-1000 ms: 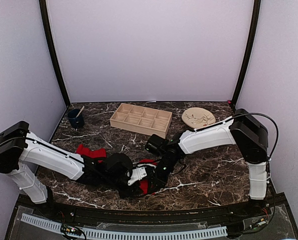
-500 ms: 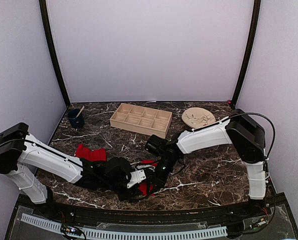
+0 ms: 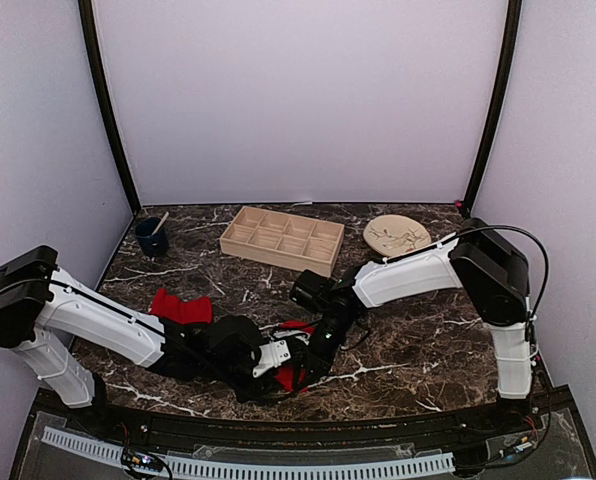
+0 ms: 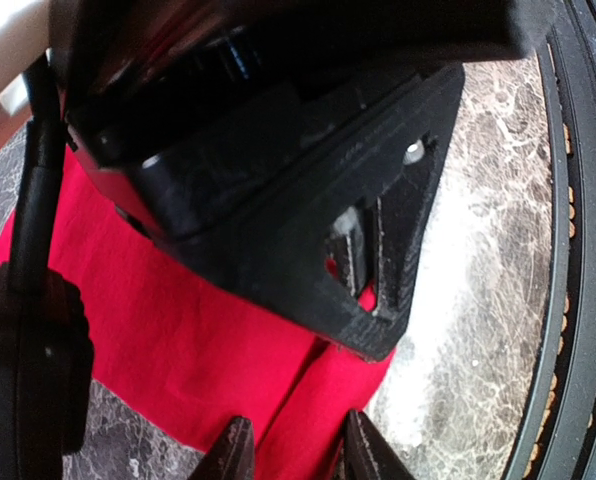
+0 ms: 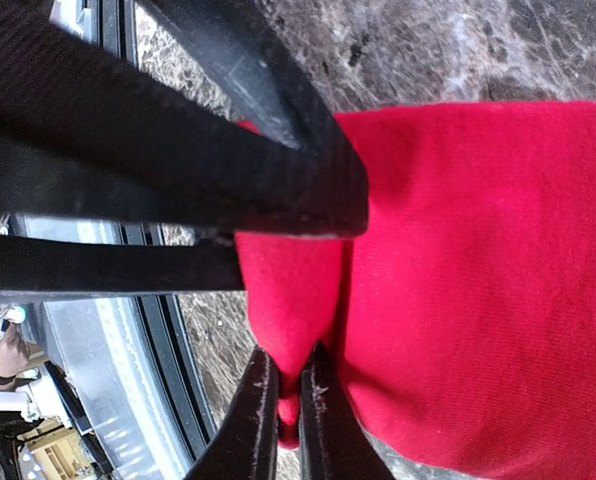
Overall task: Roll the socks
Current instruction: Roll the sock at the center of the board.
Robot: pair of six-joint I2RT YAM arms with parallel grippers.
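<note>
Since both grippers were crowded into the lower centre of the top view, we checked the geometry first.

Right gripper [image 5: 290,425]: fingers almost pressed together, pinching a thin fold at the edge of the first sock [image 5: 478,280]. From that pinch the fabric spread right and up in the right wrist view.

Left gripper [image 4: 296,455]: fingers part-closed with a raised ridge of the same sock between them, and we read that as not yet a grip. In the left wrist view the cloth ran up and left from the tips.

So both were at the same end, the one nearest the front edge of the table [image 3: 418,340]. In the top view red showed above and below the gripper cluster. We judged the long axis ran roughly bottom-to-top of that frame, with the sock flat on the marble. The roll would have to travel away from the held end, toward the top of the frame.

Second sock [image 3: 181,305] lay at left centre of the top view, beside the left forearm and well apart from both grippers. The left arm was nearer to it.
</note>
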